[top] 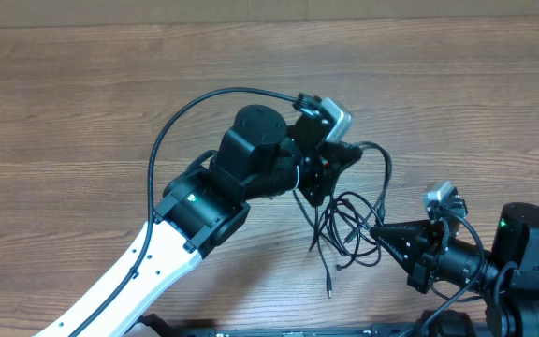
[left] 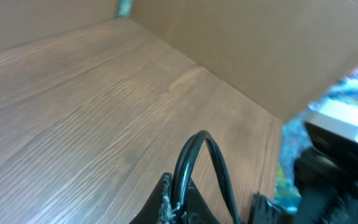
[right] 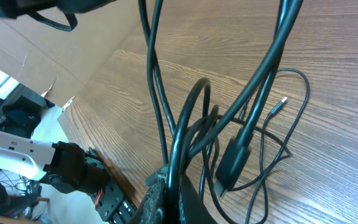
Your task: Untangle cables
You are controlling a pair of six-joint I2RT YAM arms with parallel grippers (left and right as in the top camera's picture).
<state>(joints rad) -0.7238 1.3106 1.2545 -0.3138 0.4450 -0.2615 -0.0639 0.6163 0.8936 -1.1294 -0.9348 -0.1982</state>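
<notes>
Thin black flexible cables (top: 347, 227), centre-right of the overhead view, look light, limp and snag-prone. The left gripper (left: 179, 202) and right gripper (right: 166, 199) each have their jaws pinched shut on strands. The plug ends are probably the best hold.

Right gripper (right: 169, 190) at bottom edge, jaws pinched on loop of black cables (right: 270, 59). Several strands rise taut, out of frame at top. Loose strand with silver-tipped plug (right: 283, 99) lies on wooden desk (right: 340, 56). Cardboard (right: 36, 56) upper left.

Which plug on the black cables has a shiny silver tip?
The small plug lying on the wooden table; the chunky black plug nearer the camera shows no silver.
</notes>
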